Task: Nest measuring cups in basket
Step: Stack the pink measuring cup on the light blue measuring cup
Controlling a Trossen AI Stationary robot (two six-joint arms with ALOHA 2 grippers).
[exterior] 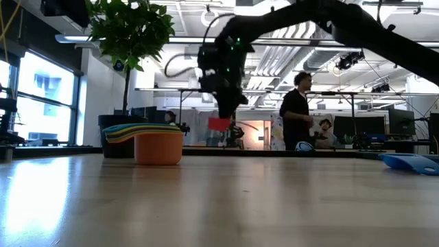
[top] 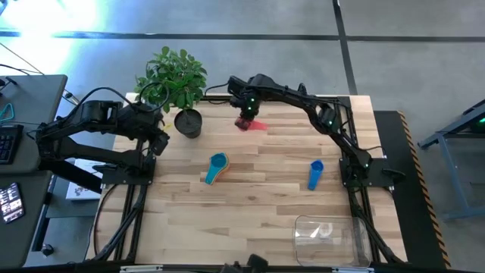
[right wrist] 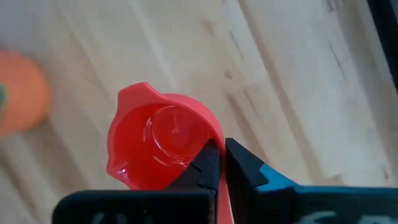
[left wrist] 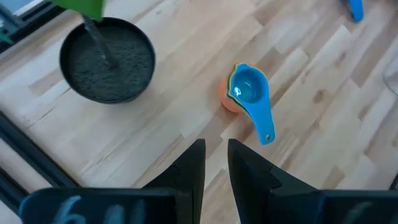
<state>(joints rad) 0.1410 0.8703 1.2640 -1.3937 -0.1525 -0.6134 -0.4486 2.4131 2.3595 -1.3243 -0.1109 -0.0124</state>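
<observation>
The right gripper [right wrist: 219, 163] has its two dark fingers pinched nearly together on the rim of the small red-pink plastic measuring cup [right wrist: 163, 144], at what appears to be its handle side, so the bowl juts forward of the fingertips with its mouth facing up toward the wrist. In the low view the cup [exterior: 219, 123] hangs clear of the wooden table [top: 258, 182], off the surface, at the far side just right of the dark plant pot [top: 188, 123].

From there the nested stack of cups with an orange base and a blue scoop on top [top: 217, 167] sits nearer and slightly left, handle pointing toward the near edge. A lone blue cup [top: 315, 174] lies nearer on the right. The clear plastic basket [top: 327, 234] is well apart at the near right corner, so the carry probably runs toward the near side.

The left gripper [left wrist: 215, 163] waits by the pot at the far left, fingers a narrow gap apart, holding nothing.
</observation>
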